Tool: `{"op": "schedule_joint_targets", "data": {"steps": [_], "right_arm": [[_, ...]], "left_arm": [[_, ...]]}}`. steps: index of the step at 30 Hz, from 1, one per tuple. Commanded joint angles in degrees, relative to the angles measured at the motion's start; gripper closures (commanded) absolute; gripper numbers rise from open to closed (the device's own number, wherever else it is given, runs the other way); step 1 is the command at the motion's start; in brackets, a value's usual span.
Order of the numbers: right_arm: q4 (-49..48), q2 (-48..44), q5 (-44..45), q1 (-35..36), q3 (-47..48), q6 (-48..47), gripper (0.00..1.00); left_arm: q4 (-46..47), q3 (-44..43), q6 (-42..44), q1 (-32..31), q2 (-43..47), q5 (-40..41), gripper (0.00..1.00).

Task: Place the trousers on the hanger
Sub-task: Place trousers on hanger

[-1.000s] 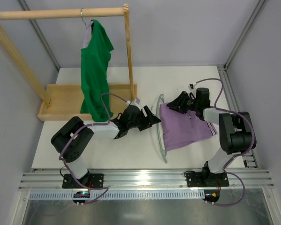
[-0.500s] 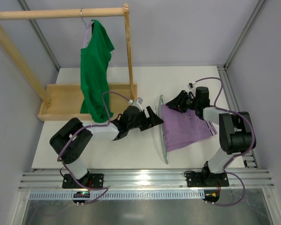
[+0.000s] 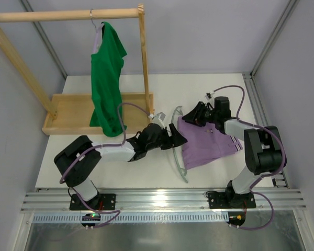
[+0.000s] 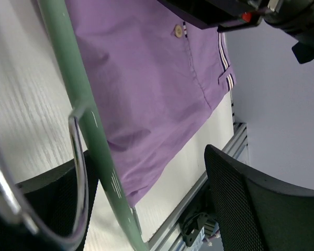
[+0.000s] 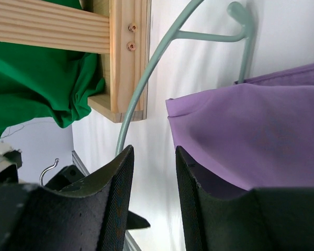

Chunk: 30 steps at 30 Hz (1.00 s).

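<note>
While the overhead view only sets the left gripper [image 3: 176, 137] at the left side of the hanger [image 3: 179, 166], its wrist camera shows the fingers wide apart with the mint bar running between them, unclamped. It also shows a button [image 4: 178, 31] and the striped waistband [image 4: 223, 55] on the trousers [image 3: 206, 144], which lie right of centre on the table [image 3: 199, 89]. The left arm stretches low to the right, and the right arm folds back leftward to the trousers' far-left corner, where the right gripper [image 5: 150, 157] stands parted over bare table with one finger above the fabric.
</note>
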<state>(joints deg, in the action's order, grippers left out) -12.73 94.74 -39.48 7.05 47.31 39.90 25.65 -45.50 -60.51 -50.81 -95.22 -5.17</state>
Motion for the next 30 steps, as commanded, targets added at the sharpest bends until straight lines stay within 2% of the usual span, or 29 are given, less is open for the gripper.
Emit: {"op": "schedule_joint_targets", "data": {"steps": [1, 7, 13, 15, 16, 18, 20, 22, 27, 30], "right_arm": [[-2.03, -2.19, 1.95, 1.39, 1.38, 1.84, 0.59], [-1.86, -3.42, 3.27, 1.83, -0.20, 1.59, 0.59], [-1.68, -3.34, 3.63, 1.92, -0.38, 0.35, 0.59], [-1.51, -1.85, 2.93, 1.92, 1.29, 0.09, 0.59], [-1.59, -1.40, 2.75, 2.09, 1.64, 0.09, 0.59], [-1.94, -0.18, 2.66, 2.09, 2.52, -0.08, 0.60], [-1.42, 2.54, 2.40, 2.01, 4.18, -0.43, 0.61], [1.46, 5.09, 5.11, 1.13, 6.03, -1.83, 0.62], [2.71, 9.84, 8.54, -2.74, 7.09, -0.79, 0.63], [4.38, 11.52, 10.83, -4.05, 7.62, -0.88, 0.63]], "left_arm": [[0.10, 0.58, 1.72, -2.71, 2.32, 8.84, 0.22], [5.97, 4.97, -1.98, -3.69, 0.12, 13.96, 0.29], [6.43, 8.05, -2.51, -4.04, 1.61, 16.94, 0.52], [5.99, 8.49, -2.51, -4.21, 2.23, 18.26, 0.62], [5.73, 8.49, -2.59, -4.21, 2.84, 18.61, 0.71], [4.77, 8.41, -2.68, -4.30, 3.02, 19.23, 0.79], [4.67, 8.41, -2.59, -4.30, 3.11, 19.58, 0.91], [4.24, 8.41, -3.12, -4.30, 2.94, 20.11, 1.00], [2.83, 8.23, -4.87, -4.30, 2.67, 21.34, 1.00], [-1.29, 6.66, -6.20, -4.30, 2.67, 22.74, 1.00]]}}
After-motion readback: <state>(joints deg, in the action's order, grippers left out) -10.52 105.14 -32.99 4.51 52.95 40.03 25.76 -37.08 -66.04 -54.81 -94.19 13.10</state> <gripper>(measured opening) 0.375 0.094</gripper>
